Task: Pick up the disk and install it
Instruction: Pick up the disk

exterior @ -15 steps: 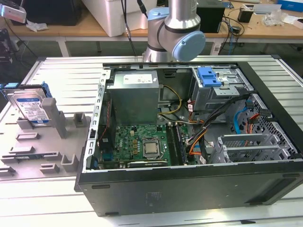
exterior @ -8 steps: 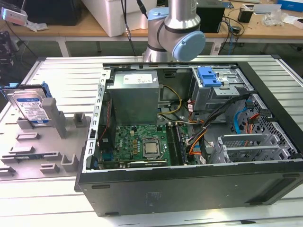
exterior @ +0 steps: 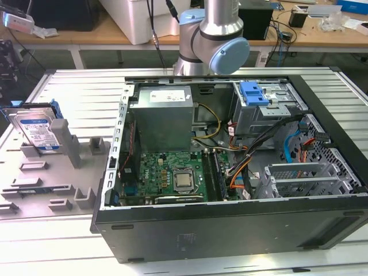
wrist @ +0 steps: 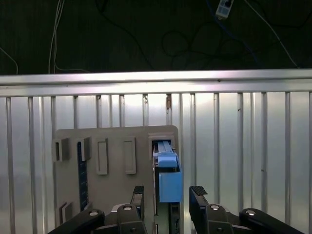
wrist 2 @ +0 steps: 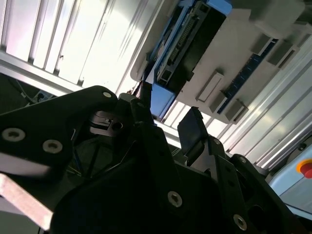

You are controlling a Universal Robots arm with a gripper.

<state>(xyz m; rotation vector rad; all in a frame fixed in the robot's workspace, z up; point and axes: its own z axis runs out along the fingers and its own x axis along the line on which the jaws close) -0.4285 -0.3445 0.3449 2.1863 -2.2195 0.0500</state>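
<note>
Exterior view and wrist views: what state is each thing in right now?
Disk: standing on edge in the grey holder, not installed.
Hand: open, above the disk's blue edge.
Computer case: lying on its side, side panel off, insides showing.

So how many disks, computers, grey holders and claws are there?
disk: 1
computer: 1
grey holder: 1
claw: 1
Total: 4
</note>
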